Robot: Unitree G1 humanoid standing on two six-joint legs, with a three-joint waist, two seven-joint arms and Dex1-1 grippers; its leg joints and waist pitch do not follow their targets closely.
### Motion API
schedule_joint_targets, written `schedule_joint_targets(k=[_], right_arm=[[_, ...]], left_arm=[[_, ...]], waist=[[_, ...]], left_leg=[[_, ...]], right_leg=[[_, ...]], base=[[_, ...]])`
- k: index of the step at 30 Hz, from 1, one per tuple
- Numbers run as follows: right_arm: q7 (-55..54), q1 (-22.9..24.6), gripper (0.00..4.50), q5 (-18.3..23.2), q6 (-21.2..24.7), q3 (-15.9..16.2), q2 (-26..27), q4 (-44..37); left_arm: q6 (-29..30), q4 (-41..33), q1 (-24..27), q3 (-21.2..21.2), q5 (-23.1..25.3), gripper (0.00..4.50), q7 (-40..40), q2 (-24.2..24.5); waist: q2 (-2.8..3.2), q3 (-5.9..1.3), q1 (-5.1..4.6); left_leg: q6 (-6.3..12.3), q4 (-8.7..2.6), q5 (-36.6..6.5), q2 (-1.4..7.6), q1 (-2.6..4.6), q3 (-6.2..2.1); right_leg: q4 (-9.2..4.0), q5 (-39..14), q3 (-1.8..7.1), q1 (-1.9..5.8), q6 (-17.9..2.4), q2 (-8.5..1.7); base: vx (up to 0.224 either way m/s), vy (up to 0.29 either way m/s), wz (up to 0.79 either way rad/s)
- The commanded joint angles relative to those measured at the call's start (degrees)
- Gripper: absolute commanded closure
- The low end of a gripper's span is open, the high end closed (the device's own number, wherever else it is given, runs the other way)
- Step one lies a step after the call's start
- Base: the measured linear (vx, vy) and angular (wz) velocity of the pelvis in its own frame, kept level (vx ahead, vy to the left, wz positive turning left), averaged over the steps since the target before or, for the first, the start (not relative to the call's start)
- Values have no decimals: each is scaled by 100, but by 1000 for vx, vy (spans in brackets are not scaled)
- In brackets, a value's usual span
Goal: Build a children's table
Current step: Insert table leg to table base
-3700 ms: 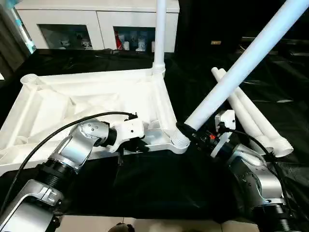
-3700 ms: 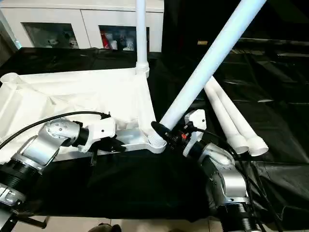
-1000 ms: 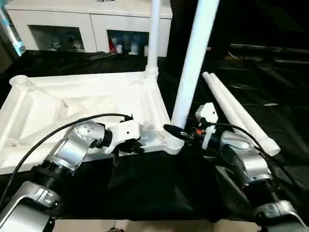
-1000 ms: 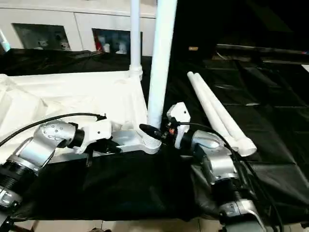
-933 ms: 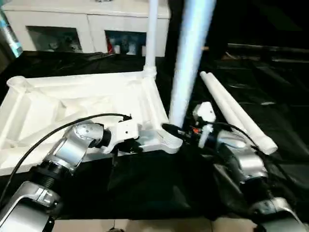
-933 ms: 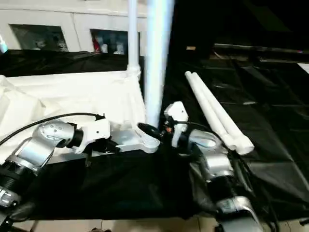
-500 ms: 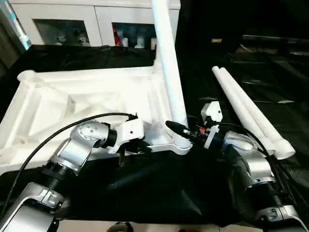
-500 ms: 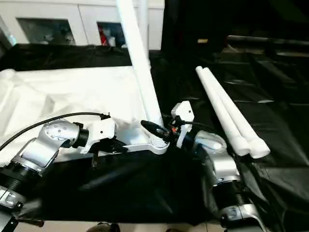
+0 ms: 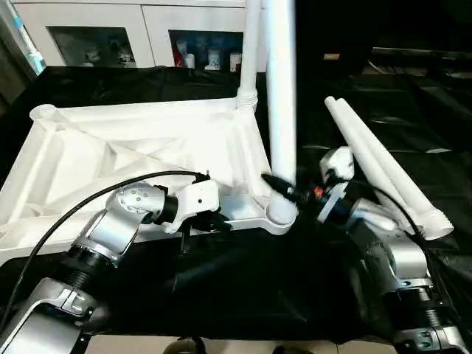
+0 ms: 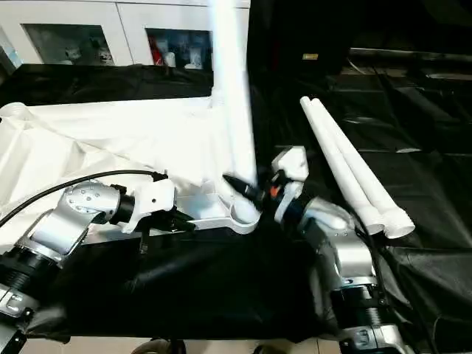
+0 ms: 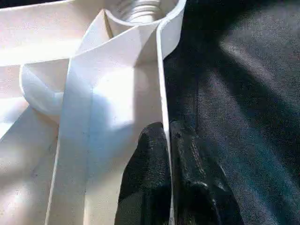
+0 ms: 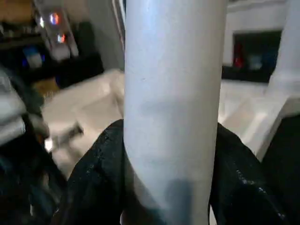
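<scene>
The children's table top [image 9: 140,151] lies upside down on black cloth, white, ribbed underside up. One leg [image 9: 251,44] stands in its far right corner socket. My right gripper [image 9: 284,193] is shut on a second leg [image 9: 281,96], which stands nearly upright with its foot at the near right corner socket [image 9: 280,214]. In the right wrist view the black fingers [image 12: 101,159] clasp this leg [image 12: 173,93] from both sides. My left gripper [image 9: 214,223] is shut on the table top's near rim [image 11: 161,70], its fingers [image 11: 150,150] pinching the thin wall just short of that socket.
Two spare white legs [image 9: 383,169] lie side by side on the black cloth to the right. A white cabinet [image 9: 96,29] with glass doors stands behind the table. A black cable [image 9: 96,195] arcs over my left forearm.
The leg in my right gripper has swung from leaning right, past a left lean, to nearly upright over the near right socket. My left gripper has kept its hold on the rim.
</scene>
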Motion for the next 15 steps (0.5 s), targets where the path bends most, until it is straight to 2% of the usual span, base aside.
schedule_joint_targets(k=[1, 3, 5, 6, 8, 9, 10, 11, 12, 13, 15], right_arm=[[-96, -88, 262, 160, 32, -108, 30, -276], [-142, -129, 262, 226, 110, -130, 54, -421], [-157, -150, 262, 278, 208, -130, 59, -556], [-157, -150, 262, 278, 208, -130, 59, -556], [-139, -139, 262, 332, 326, -87, 48, -725], [-142, -118, 262, 360, 360, -64, 45, -777], [-141, -113, 262, 365, 366, -59, 45, -784], [-138, -105, 262, 377, 377, -49, 45, -794], [-128, -97, 262, 397, 398, -41, 47, -803], [-123, -94, 262, 404, 406, -38, 48, -808], [-79, -70, 262, 459, 450, -17, 61, -836]], left_arm=[[-159, -110, 78, -114, 65, 450, -45, 47], [-117, -223, 121, -19, -63, 450, -56, 57], [249, -475, 168, 167, -384, 403, -166, 60], [249, -475, 168, 167, -384, 392, -166, 60], [697, -921, 204, 579, -1111, 389, -454, 82], [805, -1044, 170, 749, -1352, 377, -516, 115], [837, -1074, 160, 786, -1404, 363, -537, 131], [903, -1136, 138, 854, -1504, 353, -587, 171], [1097, -1228, 80, 994, -1723, 350, -659, 211], [1175, -1252, 56, 1045, -1799, 350, -675, 218], [1474, -1229, -197, 1443, -2231, 332, -486, 29]], waist=[[43, -406, -14], [49, -421, -9], [52, -433, -10], [52, -433, -10], [29, -455, -1], [49, -446, 12], [31, -450, 5], [41, -438, 4], [18, -445, -5], [27, -442, -2], [21, -453, -11]], left_leg=[[454, -310, -435, 451, 201, -216], [484, -286, -362, 444, 192, -214], [523, -251, -265, 433, 174, -209], [523, -251, -265, 433, 174, -209], [501, -235, -274, 432, 162, -204], [472, -239, -323, 429, 158, -201], [451, -239, -373, 428, 166, -190], [429, -238, -475, 424, 168, -188], [411, -238, -521, 419, 166, -189], [393, -235, -537, 415, 170, -185], [299, -230, -636, 407, 173, -175]], right_leg=[[-173, 532, 223, 191, -1506, -365], [-145, 682, 224, 195, -1528, -360], [-109, 864, 221, 176, -1565, -345], [-109, 864, 221, 176, -1565, -345], [-78, 838, 215, 181, -1647, -354], [-80, 725, 207, 175, -1679, -350], [-79, 660, 204, 169, -1689, -338], [-91, 512, 208, 162, -1677, -333], [-96, 386, 210, 177, -1631, -330], [-91, 326, 212, 169, -1618, -333], [-102, 85, 214, 166, -1608, -326]], base=[[0, 0, 0], [0, 0, 0], [0, 0, 0], [0, 0, 0], [0, 0, 0], [0, 0, 0], [0, 0, 0], [0, 0, 0], [0, 0, 0], [0, 0, 0], [0, 0, 0]])
